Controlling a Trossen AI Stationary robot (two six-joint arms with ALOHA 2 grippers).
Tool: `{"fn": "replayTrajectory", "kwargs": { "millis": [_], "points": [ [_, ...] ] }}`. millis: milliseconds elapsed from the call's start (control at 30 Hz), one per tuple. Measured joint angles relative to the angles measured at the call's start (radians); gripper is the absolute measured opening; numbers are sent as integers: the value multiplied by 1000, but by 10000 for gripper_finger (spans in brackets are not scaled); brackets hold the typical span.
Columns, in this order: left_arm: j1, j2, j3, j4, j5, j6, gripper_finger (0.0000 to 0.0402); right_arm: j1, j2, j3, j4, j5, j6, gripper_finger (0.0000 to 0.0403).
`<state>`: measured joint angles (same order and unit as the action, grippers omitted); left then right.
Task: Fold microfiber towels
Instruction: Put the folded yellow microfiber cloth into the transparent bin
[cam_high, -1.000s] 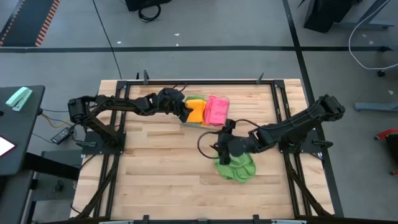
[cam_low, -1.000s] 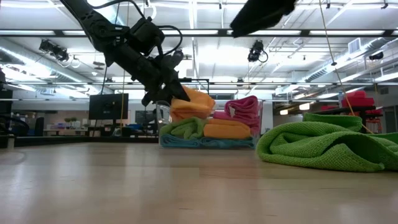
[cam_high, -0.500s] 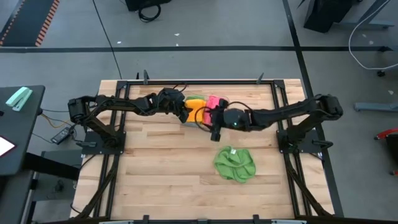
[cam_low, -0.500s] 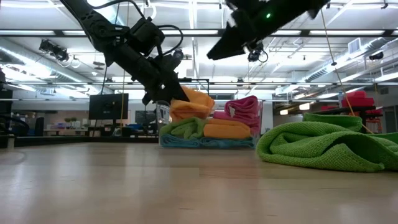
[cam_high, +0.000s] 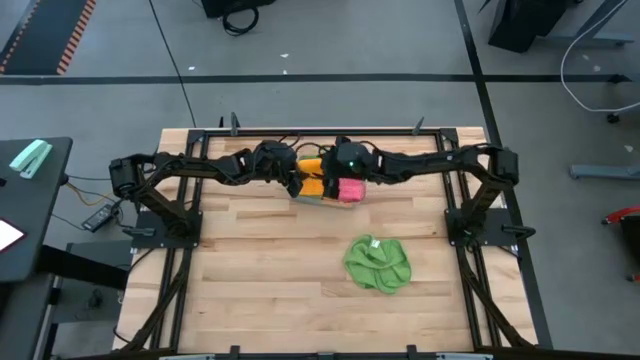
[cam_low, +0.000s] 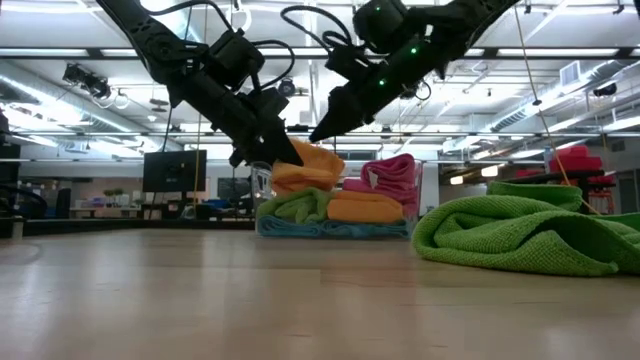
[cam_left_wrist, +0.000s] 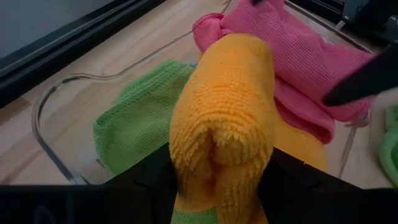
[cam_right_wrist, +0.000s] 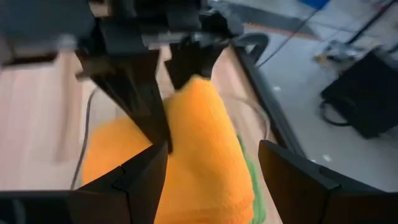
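A clear plastic tray (cam_high: 357, 199) at the far middle of the table holds bunched towels: orange (cam_high: 314, 184), pink (cam_high: 350, 187), green (cam_left_wrist: 134, 124) and a blue one (cam_low: 330, 230) at the bottom. My left gripper (cam_high: 298, 180) is shut on the top orange towel (cam_low: 312, 162) in the tray. My right gripper (cam_high: 326, 172) is open just above the same towel (cam_right_wrist: 199, 137), one finger on either side, and no touch shows. A crumpled green towel (cam_high: 378, 263) lies loose on the table, nearer than the tray. My left gripper pinches a thick bunched fold of the orange towel (cam_left_wrist: 217, 146) between its two fingers, several layers. The fingers slant down from the table's left. The fold bulges out past the fingers (cam_left_wrist: 283, 177), and the towel's lower part rests on the other towels in the tray.
The loose green towel (cam_low: 530, 235) lies right of the table's middle. Black frame rails (cam_high: 300, 131) run along the table's far edge and sides. Bare wood (cam_high: 250, 260) lies on the near left. The two arms meet closely over the tray.
My right gripper has gone from over the loose green towel down and toward the table's far edge, and then left over the tray, ending just above the orange towel. The green towel lies where it was. My left gripper has kept its hold.
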<state>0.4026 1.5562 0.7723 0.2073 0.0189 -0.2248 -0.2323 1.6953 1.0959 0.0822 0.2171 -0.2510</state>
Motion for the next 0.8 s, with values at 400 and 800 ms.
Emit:
{"fn": "replayTrajectory", "kwargs": {
  "millis": [400, 800],
  "points": [
    [-10, 2, 0, 31, 1, 94, 222, -135, 13, 25, -14, -211, -23, 261],
    [-11, -8, 0, 26, 0, 236, 226, -140, 133, 41, -15, -190, 39, 261]
  ]
}}
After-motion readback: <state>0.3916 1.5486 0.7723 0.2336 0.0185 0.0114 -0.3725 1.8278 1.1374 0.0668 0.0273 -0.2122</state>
